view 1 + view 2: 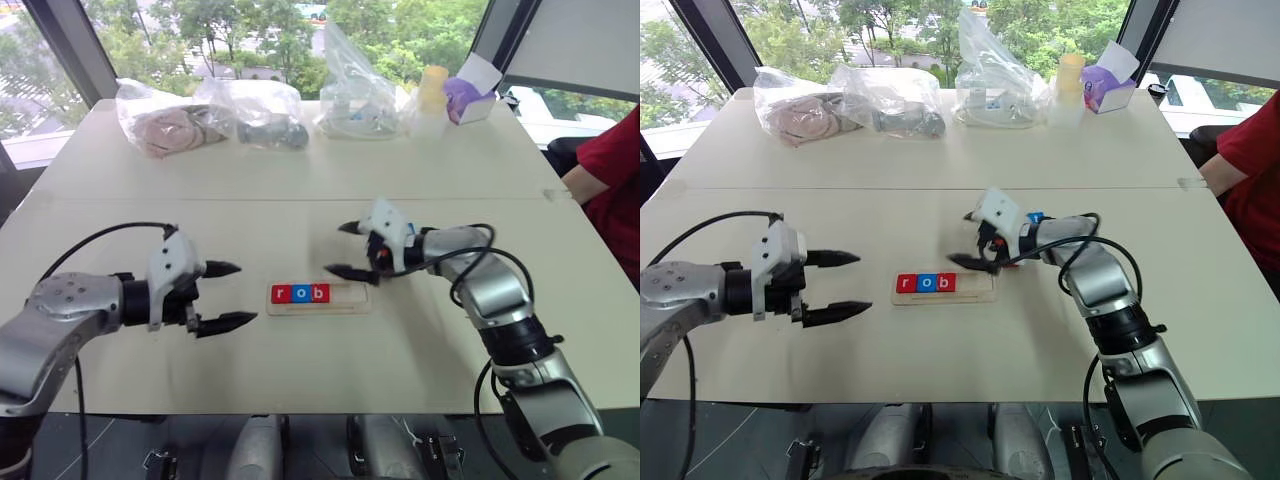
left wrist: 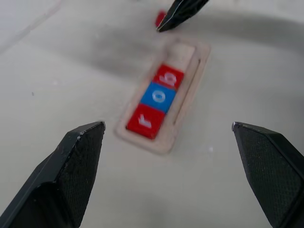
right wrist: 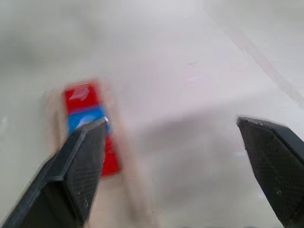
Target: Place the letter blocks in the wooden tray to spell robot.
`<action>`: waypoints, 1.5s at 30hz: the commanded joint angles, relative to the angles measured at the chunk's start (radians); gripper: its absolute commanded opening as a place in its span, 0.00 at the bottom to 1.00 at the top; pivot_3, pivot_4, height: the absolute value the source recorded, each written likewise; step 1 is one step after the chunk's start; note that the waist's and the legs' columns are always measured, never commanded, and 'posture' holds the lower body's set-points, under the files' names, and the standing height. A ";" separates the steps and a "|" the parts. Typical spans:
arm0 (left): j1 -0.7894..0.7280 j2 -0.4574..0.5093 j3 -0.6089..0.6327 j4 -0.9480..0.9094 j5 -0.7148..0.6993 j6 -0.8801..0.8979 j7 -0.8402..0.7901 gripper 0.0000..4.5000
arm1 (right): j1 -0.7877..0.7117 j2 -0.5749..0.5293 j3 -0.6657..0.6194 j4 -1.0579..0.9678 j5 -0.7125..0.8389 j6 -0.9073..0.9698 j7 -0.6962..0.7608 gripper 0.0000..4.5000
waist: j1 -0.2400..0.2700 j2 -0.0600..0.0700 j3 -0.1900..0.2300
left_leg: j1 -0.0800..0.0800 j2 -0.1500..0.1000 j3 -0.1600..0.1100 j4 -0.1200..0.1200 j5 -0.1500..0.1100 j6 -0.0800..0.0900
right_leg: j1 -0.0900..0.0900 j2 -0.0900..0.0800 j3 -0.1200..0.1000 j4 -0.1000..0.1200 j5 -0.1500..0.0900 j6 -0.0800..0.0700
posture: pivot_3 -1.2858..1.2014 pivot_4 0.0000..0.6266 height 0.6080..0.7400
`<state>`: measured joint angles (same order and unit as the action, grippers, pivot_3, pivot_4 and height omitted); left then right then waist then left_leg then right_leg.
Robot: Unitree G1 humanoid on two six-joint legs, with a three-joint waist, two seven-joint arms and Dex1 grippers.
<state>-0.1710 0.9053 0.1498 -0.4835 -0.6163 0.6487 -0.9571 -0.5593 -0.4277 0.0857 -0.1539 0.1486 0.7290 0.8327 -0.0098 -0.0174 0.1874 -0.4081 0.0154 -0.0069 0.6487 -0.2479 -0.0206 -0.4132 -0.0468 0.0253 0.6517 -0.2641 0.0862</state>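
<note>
The pale wooden tray [image 1: 348, 296] lies at mid-table and holds three letter blocks in a row from its left end: red r [image 1: 281, 294], blue o [image 1: 300, 294] and red b [image 1: 319, 293]. Its right part is bare. My right gripper [image 1: 345, 250] hovers open just behind the tray's right end, with nothing between its fingers. A loose red block [image 2: 160, 19] lies on the table by its lower finger, and a blue one [image 1: 1037, 216] peeks out behind that wrist. To the left of the tray my left gripper [image 1: 228, 296] is open and empty, pointing at it.
Several clear plastic bags [image 1: 250, 112] of items line the table's far edge, beside a yellow cup [image 1: 433, 90] and a purple-and-white box [image 1: 468, 95]. A person's red sleeve [image 1: 612, 170] shows at the right edge. A seam [image 1: 300, 198] crosses the table.
</note>
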 commanded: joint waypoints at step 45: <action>-0.326 -0.266 -0.324 0.169 0.179 -0.129 -0.040 1.00 | 0.276 0.432 -0.361 -0.474 -0.212 0.568 -0.928 0.26 | -0.009 0.000 -0.001 | -0.001 -0.002 0.001 -0.002 0.001 -0.001 | -0.002 0.003 0.001 0.001 0.000 0.001 | 0.52 0.24 1.00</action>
<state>-0.4832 0.6430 -0.1742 -0.3060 -0.4421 0.5411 -0.9903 -0.2796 -0.0046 -0.2530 -0.5853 -0.0485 1.3003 -0.0687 -0.0186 -0.0176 0.1865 -0.4088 0.0135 -0.0060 0.6471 -0.2474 -0.0212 -0.4158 -0.0437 0.0262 0.6532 -0.2640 0.0867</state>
